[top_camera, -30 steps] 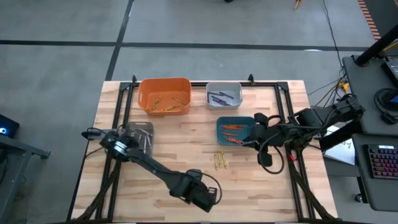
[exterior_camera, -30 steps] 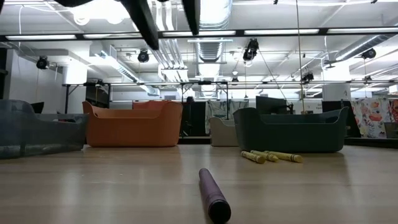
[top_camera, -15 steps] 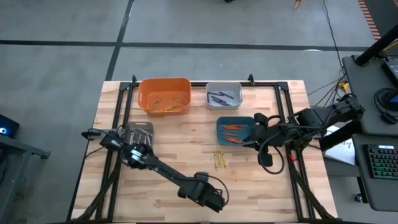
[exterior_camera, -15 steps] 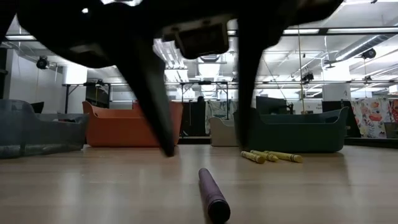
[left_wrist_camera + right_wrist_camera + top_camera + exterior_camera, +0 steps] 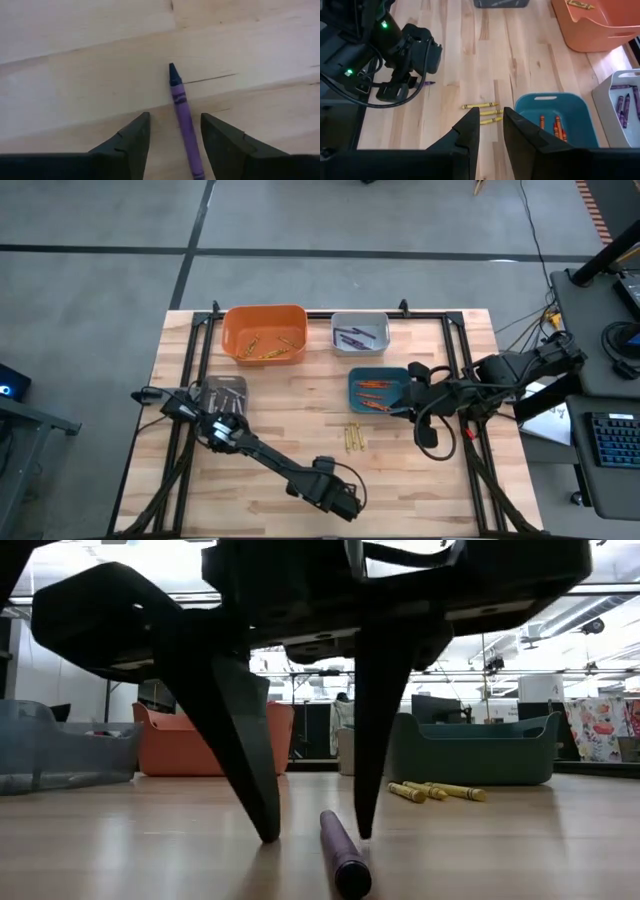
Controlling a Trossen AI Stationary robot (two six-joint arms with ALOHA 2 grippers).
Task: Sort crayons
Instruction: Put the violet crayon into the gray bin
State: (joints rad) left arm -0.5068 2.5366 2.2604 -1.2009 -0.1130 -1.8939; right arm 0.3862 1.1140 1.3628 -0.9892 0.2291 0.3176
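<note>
The left pincer [image 5: 312, 832] stands open on the surface [image 5: 520, 840], straddling a purple crayon [image 5: 184, 120], while the right pincer [image 5: 487, 122], slightly parted and empty, hovers near the teal bin [image 5: 555, 107].

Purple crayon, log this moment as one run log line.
left gripper: open, straddling purple crayon on table | right gripper: idle beside teal bin | grasp: not yet
</note>
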